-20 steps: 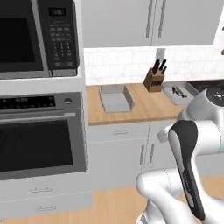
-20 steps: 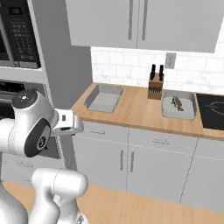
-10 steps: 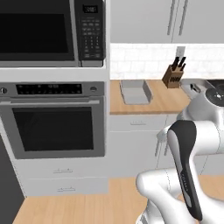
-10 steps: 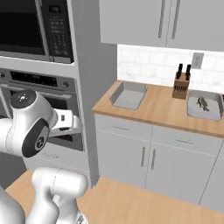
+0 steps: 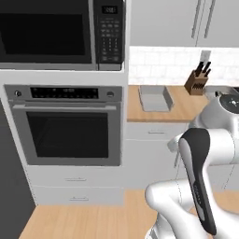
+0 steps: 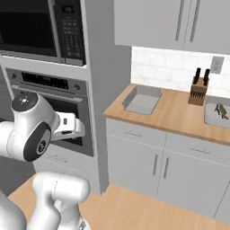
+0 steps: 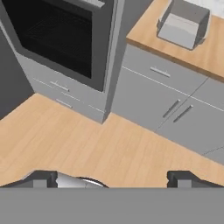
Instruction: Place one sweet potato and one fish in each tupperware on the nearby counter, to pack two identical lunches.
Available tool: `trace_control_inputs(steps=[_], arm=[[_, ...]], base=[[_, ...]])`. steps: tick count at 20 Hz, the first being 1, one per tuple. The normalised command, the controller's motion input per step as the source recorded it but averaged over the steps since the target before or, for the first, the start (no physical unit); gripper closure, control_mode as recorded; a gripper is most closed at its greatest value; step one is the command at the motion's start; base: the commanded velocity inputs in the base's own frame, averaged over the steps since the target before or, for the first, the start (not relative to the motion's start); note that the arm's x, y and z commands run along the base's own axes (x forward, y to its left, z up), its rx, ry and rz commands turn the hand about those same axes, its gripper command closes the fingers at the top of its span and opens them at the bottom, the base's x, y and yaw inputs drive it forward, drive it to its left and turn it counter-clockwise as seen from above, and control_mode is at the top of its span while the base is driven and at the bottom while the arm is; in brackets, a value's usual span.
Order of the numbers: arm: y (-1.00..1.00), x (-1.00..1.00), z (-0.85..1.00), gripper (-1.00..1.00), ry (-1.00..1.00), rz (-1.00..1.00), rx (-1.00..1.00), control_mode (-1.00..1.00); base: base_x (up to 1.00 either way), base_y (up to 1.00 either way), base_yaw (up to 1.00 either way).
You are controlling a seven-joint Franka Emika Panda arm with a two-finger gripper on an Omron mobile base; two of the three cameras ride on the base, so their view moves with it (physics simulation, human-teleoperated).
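Tool hanging wide open over the kitchen floor

The tool (image 7: 112, 177) is gripping nothing, its tips standing apart, while one grey tupperware (image 6: 142, 99) is sitting on the counter (image 6: 177, 112) beside the oven (image 5: 69, 125); a second tupperware (image 6: 217, 113) is carrying a fish (image 6: 220, 109).

arm folded up tight over the base, elbow high, forearm (image 5: 198, 179) dropping down the lower right of the left base view. From the right base view the big shoulder joint (image 6: 28, 128) sits at lower left with the wrist flange poking out to the right of it. gripper (image 7: 113, 178) pointing down and forward at the floor, fingertips (image 7: 40, 179) spread wide apart, nothing between them
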Motion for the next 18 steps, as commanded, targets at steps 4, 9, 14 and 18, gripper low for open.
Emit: trace_control_inputs(steps=[4, 9, 14, 18], arm=[[0.0, 0.0, 0.0, -1.0, 0.0, 0.0, 0.0, 1.0], [0.0, 0.0, 0.0, -1.0, 0.0, 0.0, 0.0, 1.0], [0.0, 0.0, 0.0, -1.0, 0.0, 0.0, 0.0, 1.0], [0.0, 0.0, 0.0, -1.0, 0.0, 0.0, 0.0, 1.0]], base=[[-0.44, 1.0, 0.45], [-0.23, 1.0, 0.61], [-0.2, 1.0, 0.65], [-0.16, 1.0, 0.64]])
